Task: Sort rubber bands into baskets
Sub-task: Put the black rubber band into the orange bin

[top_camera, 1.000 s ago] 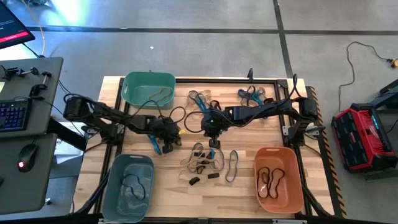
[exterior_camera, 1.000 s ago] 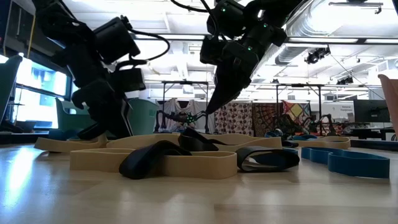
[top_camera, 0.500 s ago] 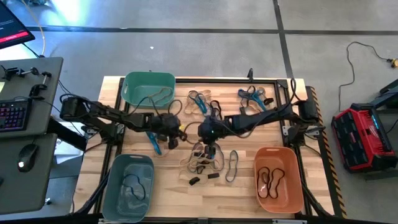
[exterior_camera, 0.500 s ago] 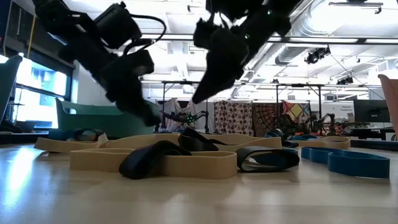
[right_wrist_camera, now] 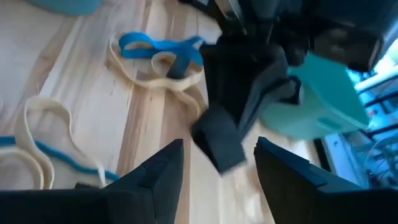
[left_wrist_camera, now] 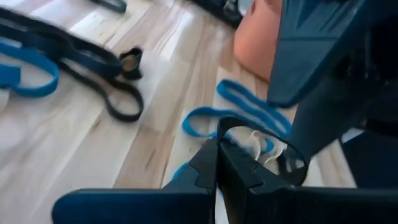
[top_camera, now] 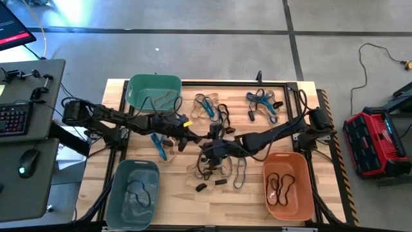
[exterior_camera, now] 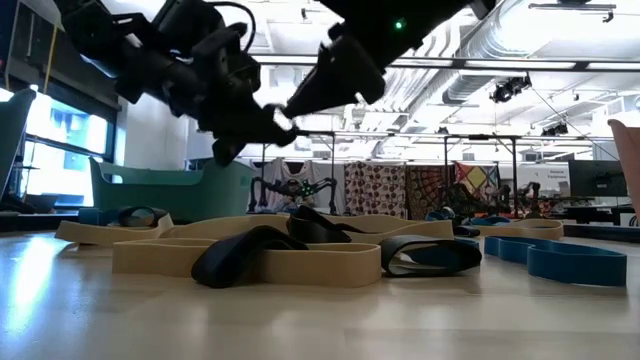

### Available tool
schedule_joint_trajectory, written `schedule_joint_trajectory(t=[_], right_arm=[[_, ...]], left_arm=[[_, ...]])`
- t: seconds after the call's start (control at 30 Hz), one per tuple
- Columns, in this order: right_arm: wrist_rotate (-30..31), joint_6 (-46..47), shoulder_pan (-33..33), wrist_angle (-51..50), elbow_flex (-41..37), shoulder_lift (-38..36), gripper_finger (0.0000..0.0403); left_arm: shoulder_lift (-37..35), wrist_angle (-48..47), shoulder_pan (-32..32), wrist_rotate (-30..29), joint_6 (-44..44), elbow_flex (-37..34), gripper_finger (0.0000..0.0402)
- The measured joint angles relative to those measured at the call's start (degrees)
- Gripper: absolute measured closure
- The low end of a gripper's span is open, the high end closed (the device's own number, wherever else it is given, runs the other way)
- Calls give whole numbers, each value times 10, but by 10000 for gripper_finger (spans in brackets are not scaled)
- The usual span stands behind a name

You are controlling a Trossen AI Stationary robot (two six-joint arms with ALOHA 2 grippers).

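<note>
My left gripper hovers above the middle of the table, shut on a thin black rubber band. My right gripper stands just near-right of it over a pile of tan, black and grey rubber bands. In the right wrist view its fingers are open with the black band's loop between them. More blue and black bands lie on the table farther back. The baskets stand at the far left, teal-green, near left, grey-blue, and near right, orange. My left gripper pinches the black band between its two fingertips at one spot on the loop. The fingers come slanting from the table's left. The rest of the loop arcs out past the fingertips, clear of the table.
A blue band lies on the wood below the left arm. The grey-blue and orange baskets each hold dark bands, and the teal one holds a band too. A black frame runs round the tabletop. In the low view, tan bands lie nearest.
My left gripper has risen from the table and gone toward the right edge, now carrying the black band. My right gripper has lifted off the pile, tipped from pointing down to a slant, and shifted a little left.
</note>
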Motion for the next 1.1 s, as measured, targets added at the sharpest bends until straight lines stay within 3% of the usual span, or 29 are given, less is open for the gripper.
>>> schedule_joint_trajectory(t=[0.27,0.53,0.77,1.1], right_arm=[[16,-8,0,13,0,0,269],[52,-31,3,38,0,0,393],[58,-8,6,43,0,0,400],[80,68,30,27,0,-2,402]], left_arm=[[0,39,0,0,-9,0,401],[0,44,0,5,-9,0,401],[0,44,0,4,22,0,382],[0,48,0,-51,126,0,312]])
